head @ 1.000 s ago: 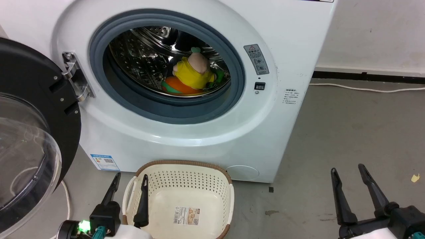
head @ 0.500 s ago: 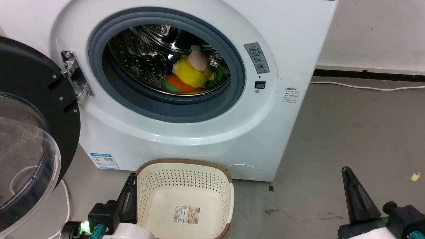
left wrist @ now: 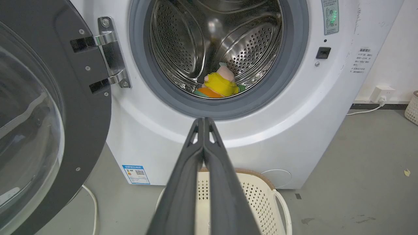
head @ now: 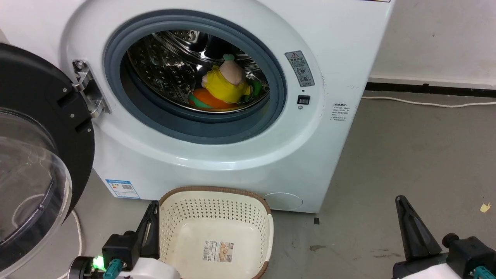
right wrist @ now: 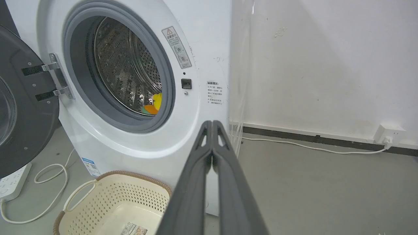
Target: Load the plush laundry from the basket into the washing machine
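The white front-loading washing machine (head: 217,162) stands on the grey floor (head: 407,155). Its black-rimmed domed door (head: 35,85) is swung open to the left. The cream perforated basket (head: 217,209) sits on the floor just before the machine's base, label visible on its bottom. The plush doll (head: 224,87) lies inside the steel drum (head: 162,66), low and right of centre. Left pincer (left wrist: 203,120): fingers pressed together, gripping nothing, beside the basket's left rim. Right pincer (right wrist: 212,123): fingers pressed together, gripping nothing, well right of the basket.
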